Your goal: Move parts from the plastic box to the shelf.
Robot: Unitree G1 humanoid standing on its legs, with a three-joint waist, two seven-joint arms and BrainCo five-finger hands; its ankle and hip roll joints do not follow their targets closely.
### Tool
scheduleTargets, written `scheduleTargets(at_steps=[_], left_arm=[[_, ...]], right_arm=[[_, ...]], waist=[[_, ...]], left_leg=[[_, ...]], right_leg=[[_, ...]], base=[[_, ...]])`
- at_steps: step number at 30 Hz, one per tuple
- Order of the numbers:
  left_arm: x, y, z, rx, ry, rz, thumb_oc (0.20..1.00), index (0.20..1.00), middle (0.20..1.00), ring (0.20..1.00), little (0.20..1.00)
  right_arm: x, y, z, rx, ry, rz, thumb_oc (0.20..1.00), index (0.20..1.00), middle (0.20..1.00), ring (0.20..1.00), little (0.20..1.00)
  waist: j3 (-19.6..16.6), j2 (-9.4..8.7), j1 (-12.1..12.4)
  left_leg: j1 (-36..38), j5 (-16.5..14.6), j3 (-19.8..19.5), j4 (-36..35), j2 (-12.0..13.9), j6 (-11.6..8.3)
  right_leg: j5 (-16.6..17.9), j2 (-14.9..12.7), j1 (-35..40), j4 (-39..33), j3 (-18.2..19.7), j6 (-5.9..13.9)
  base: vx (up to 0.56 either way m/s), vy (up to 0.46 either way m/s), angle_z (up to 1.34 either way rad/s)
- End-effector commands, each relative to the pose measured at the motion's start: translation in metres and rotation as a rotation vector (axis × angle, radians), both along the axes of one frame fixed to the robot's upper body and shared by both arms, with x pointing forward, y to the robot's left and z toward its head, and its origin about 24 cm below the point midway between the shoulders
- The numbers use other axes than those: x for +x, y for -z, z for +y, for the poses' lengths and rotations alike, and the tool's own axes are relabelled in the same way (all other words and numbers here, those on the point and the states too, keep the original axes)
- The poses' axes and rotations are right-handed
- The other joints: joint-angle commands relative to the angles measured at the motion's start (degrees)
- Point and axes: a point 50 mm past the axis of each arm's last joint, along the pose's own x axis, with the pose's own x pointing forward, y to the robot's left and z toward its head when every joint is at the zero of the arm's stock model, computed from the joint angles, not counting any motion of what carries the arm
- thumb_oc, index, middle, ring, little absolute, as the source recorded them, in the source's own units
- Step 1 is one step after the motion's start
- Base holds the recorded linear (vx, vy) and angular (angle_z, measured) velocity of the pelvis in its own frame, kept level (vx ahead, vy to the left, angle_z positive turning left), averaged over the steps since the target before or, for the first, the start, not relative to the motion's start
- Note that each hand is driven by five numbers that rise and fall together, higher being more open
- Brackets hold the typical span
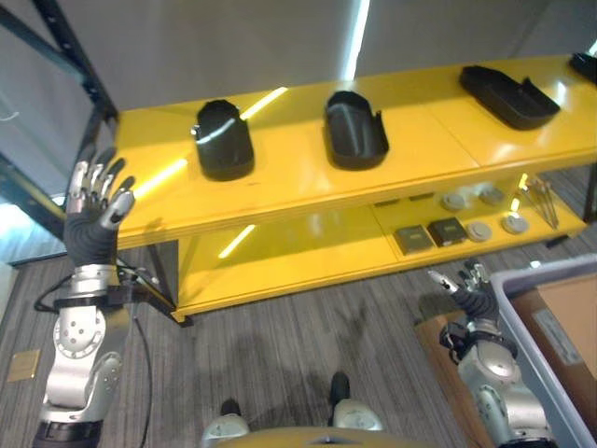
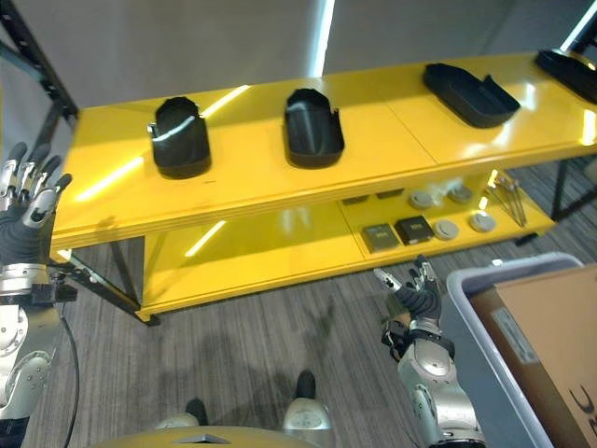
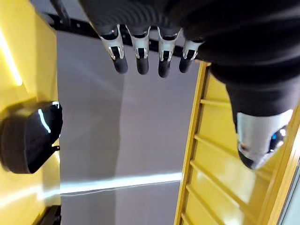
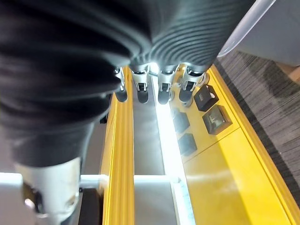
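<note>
Parts (image 1: 224, 138), black and moulded, sit spaced along the top of the yellow shelf (image 1: 308, 177); small pieces lie on its lower tier. Near right, the grey plastic box (image 2: 485, 345) holds cardboard. Right hand (image 2: 415, 297) beside it and left hand (image 1: 95, 207), raised far left, have straight fingers, holding nothing.

No legible text (perhaps a label on the cardboard (image 2: 546, 327))

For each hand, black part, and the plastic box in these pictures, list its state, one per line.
left hand: open, raised, holding nothing.
right hand: open, holding nothing, beside the box.
black parts: resting on the top shelf.
small parts: lying on the lower shelf.
plastic box: holds a cardboard carton.
</note>
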Motion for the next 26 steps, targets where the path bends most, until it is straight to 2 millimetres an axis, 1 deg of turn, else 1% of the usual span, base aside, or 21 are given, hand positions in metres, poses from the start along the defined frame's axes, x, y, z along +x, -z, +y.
scheduleTargets(at_steps=[1,2,3,4,5,6,7,8,10,11,12,13,14,15,17,18,19,20,21,24,26], left_arm=[[-0.001,0.0,0.025,-0.174,-0.094,-0.025,1.0,1.0,1.0,1.0,1.0],[-0.002,0.002,0.028,-0.176,-0.118,-0.02,1.0,1.0,1.0,1.0,1.0],[-0.004,0.009,0.035,-0.16,-0.189,0.004,1.0,1.0,1.0,1.0,1.0],[-0.002,0.02,0.039,-0.154,-0.214,0.067,1.0,1.0,1.0,1.0,1.0],[-0.001,0.041,0.044,-0.167,-0.195,0.191,1.0,1.0,1.0,1.0,1.0],[-0.007,0.07,0.055,-0.201,-0.238,0.298,1.0,1.0,1.0,1.0,1.0],[-0.016,0.095,0.061,-0.213,-0.259,0.439,1.0,1.0,1.0,1.0,1.0],[-0.02,0.106,0.062,-0.226,-0.283,0.49,1.0,1.0,1.0,1.0,1.0],[-0.043,0.155,0.072,-0.288,-0.36,0.699,1.0,1.0,1.0,1.0,1.0],[-0.068,0.195,0.073,-0.417,-0.406,0.856,1.0,1.0,1.0,1.0,1.0],[-0.081,0.211,0.072,-0.446,-0.399,0.883,1.0,1.0,1.0,1.0,1.0],[-0.094,0.229,0.068,-0.452,-0.395,0.952,1.0,1.0,1.0,1.0,1.0],[-0.107,0.246,0.061,-0.382,-0.414,1.075,1.0,1.0,1.0,1.0,1.0],[-0.123,0.265,0.051,-0.359,-0.386,1.22,1.0,1.0,1.0,1.0,1.0],[-0.142,0.282,0.041,-0.286,-0.387,1.393,1.0,1.0,1.0,1.0,1.0],[-0.155,0.291,0.034,-0.264,-0.38,1.489,1.0,1.0,1.0,1.0,1.0],[-0.165,0.296,0.03,-0.252,-0.388,1.567,1.0,1.0,1.0,1.0,1.0],[-0.169,0.298,0.029,-0.25,-0.391,1.584,1.0,1.0,1.0,1.0,1.0],[-0.182,0.303,0.024,-0.259,-0.373,1.658,1.0,1.0,1.0,1.0,1.0],[-0.176,0.307,0.012,-0.237,-0.285,1.669,1.0,1.0,1.0,1.0,1.0],[-0.171,0.307,0.009,-0.231,-0.298,1.634,1.0,1.0,1.0,1.0,1.0]], right_arm=[[0.003,-0.01,-0.004,-0.039,0.046,-0.07,1.0,1.0,1.0,1.0,1.0],[0.003,-0.008,-0.005,-0.042,0.052,-0.063,1.0,1.0,1.0,1.0,1.0],[0.002,-0.002,-0.008,-0.039,0.063,-0.043,1.0,1.0,1.0,1.0,1.0],[0.001,0.005,-0.011,-0.027,0.077,-0.022,1.0,1.0,1.0,1.0,1.0],[-0.002,0.017,-0.016,-0.032,0.097,0.031,1.0,1.0,1.0,1.0,1.0],[-0.009,0.035,-0.021,-0.046,0.119,0.118,1.0,1.0,1.0,1.0,1.0],[-0.017,0.05,-0.027,-0.021,0.148,0.194,1.0,1.0,1.0,1.0,1.0],[-0.021,0.058,-0.028,-0.007,0.155,0.228,1.0,1.0,1.0,1.0,1.0],[-0.038,0.084,-0.035,0.002,0.177,0.364,1.0,1.0,1.0,1.0,1.0],[-0.053,0.107,-0.036,0.028,0.188,0.502,1.0,1.0,1.0,1.0,1.0],[-0.058,0.116,-0.036,0.03,0.184,0.543,1.0,1.0,1.0,1.0,1.0],[-0.067,0.128,-0.035,0.028,0.177,0.606,1.0,1.0,1.0,1.0,1.0],[-0.08,0.144,-0.033,0.059,0.175,0.698,1.0,1.0,1.0,1.0,1.0],[-0.094,0.158,-0.029,0.083,0.173,0.783,1.0,1.0,1.0,1.0,1.0],[-0.111,0.173,-0.02,0.094,0.157,0.9,1.0,1.0,1.0,1.0,1.0],[-0.122,0.18,-0.015,0.118,0.177,0.966,1.0,1.0,1.0,1.0,1.0],[-0.13,0.185,-0.011,0.144,0.202,1.026,1.0,1.0,1.0,1.0,1.0],[-0.135,0.187,-0.01,0.152,0.206,1.044,1.0,1.0,1.0,1.0,1.0],[-0.145,0.192,-0.006,0.152,0.185,1.118,1.0,1.0,1.0,1.0,1.0],[-0.152,0.197,0.003,0.138,0.114,1.177,1.0,1.0,1.0,1.0,1.0],[-0.153,0.199,0.01,0.111,0.065,1.18,1.0,1.0,1.0,1.0,1.0]], waist=[[-2.2,-1.36,0.26],[-2.32,-1.39,0.37],[-2.49,-1.45,0.64],[-2.67,-1.53,0.85],[-2.88,-1.65,1.16],[-3.1,-1.75,1.39],[-3.16,-1.78,1.74],[-3.17,-1.77,1.82],[-3.0,-1.73,2.25],[-2.97,-1.87,2.66],[-2.81,-1.9,2.82],[-2.97,-2.01,3.08],[-3.01,-2.11,3.48],[-2.96,-2.19,3.94],[-2.8,-2.33,4.31],[-2.74,-2.45,4.41],[-2.87,-2.55,4.35],[-2.87,-2.56,4.3],[-2.94,-2.51,3.98],[-3.38,-2.28,3.09],[-3.48,-2.24,2.61]], left_leg=[[-3.83,-0.62,-3.49,1.71,0.99,1.06],[-3.89,-0.56,-3.64,1.63,0.95,1.05],[-3.98,-0.43,-3.9,1.49,0.87,1.05],[-4.0,-0.3,-4.15,1.31,0.82,1.05],[-4.08,-0.23,-4.34,1.27,0.87,0.98],[-4.2,-0.27,-4.36,1.29,0.96,0.98],[-4.19,-0.21,-4.41,1.27,1.01,1.09],[-4.19,-0.24,-4.44,1.25,1.02,1.08],[-3.98,-0.34,-4.48,1.18,1.09,1.21],[-4.18,-0.35,-4.56,1.31,1.09,1.31],[-4.05,-0.37,-4.54,1.35,1.17,1.34],[-4.23,-0.23,-4.56,1.27,1.24,1.44],[-4.19,-0.19,-4.63,1.19,1.33,1.52],[-4.27,-0.29,-4.88,1.33,1.35,1.63],[-4.26,-0.49,-4.93,1.55,1.33,1.92],[-4.27,-0.57,-4.89,1.71,1.33,2.01],[-4.36,-0.61,-4.85,1.76,1.32,2.08],[-4.29,-0.66,-4.8,1.77,1.29,2.13],[-3.88,-0.75,-4.53,1.73,1.27,2.31],[-3.41,-1.09,-4.08,1.73,1.2,2.59],[-3.63,-1.4,-3.8,2.03,1.16,2.68]], right_leg=[[-4.71,-2.78,2.93,0.09,-1.98,2.83],[-4.69,-2.79,2.9,0.07,-2.08,2.85],[-4.58,-2.83,2.88,0.05,-2.3,2.87],[-4.51,-2.83,2.85,0.06,-2.51,2.82],[-4.51,-2.79,2.79,0.1,-2.7,2.73],[-4.56,-2.79,2.73,0.24,-3.07,2.75],[-4.46,-2.77,2.76,0.23,-3.24,2.68],[-4.51,-2.73,2.77,0.27,-3.31,2.6],[-4.58,-2.63,2.98,0.41,-3.55,2.48],[-4.58,-2.59,2.9,0.55,-3.76,2.48],[-4.58,-2.57,3.09,0.56,-3.85,2.49],[-4.5,-2.51,2.99,0.51,-3.98,2.39],[-4.53,-2.36,3.09,0.48,-4.04,2.25],[-4.59,-2.24,3.08,0.58,-3.98,2.22],[-4.66,-2.15,3.24,0.6,-3.86,2.18],[-4.66,-2.1,3.32,0.57,-3.77,2.21],[-4.68,-2.06,3.3,0.52,-3.72,2.28],[-4.69,-2.01,3.36,0.48,-3.6,2.3],[-4.75,-1.87,3.61,0.4,-3.22,2.28],[-5.03,-1.66,3.66,0.48,-2.49,2.08],[-5.08,-1.7,3.36,0.61,-2.27,2.1]], base=[[-0.04,0.016,0.23],[-0.04,0.011,0.25],[-0.04,0.009,0.24],[-0.06,0.011,0.17],[-0.06,0.01,0.18],[-0.06,0.01,0.14],[-0.05,0.01,0.1],[-0.04,0.012,0.02],[-0.02,-0.001,0.04],[-0.02,-0.012,0.08],[-0.01,-0.02,0.12],[-0.01,-0.029,0.08],[-0.02,-0.046,0.11],[-0.02,-0.053,0.09],[-0.02,-0.042,0.05],[0.0,-0.031,0.04],[0.0,-0.021,0.05],[0.03,-0.005,0.04],[0.04,0.008,0.02],[0.04,0.019,-0.03],[0.0,0.008,-0.03]])
